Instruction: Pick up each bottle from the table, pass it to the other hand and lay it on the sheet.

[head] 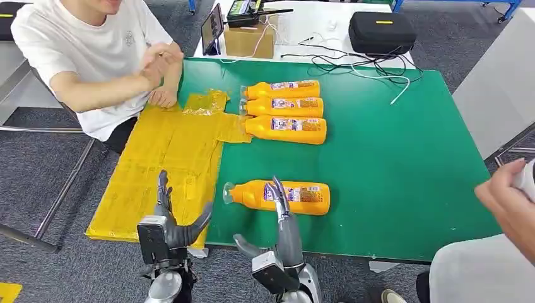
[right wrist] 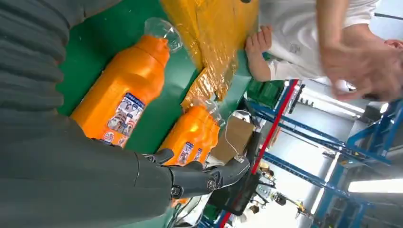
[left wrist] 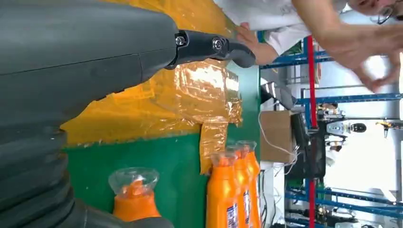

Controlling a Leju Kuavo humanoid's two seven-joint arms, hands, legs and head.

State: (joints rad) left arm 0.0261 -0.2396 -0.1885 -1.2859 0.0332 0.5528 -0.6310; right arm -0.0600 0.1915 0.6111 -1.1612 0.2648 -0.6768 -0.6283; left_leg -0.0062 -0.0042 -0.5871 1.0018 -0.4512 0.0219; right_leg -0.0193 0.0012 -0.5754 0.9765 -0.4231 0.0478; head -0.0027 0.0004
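While both hands (head: 173, 218) (head: 284, 221) hover spread, empty — four bottles (head: 281, 197) on table (head: 404, 183), one sheet (head: 164, 164).

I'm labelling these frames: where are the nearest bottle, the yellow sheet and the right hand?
nearest bottle (head: 287, 197), head view, on its orange body.
yellow sheet (head: 164, 158), head view, bare middle.
right hand (head: 285, 230), head view, its palm.

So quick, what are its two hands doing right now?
Left hand: open, holding nothing, over the yellow sheet.
Right hand: open, fingers above the nearest bottle.
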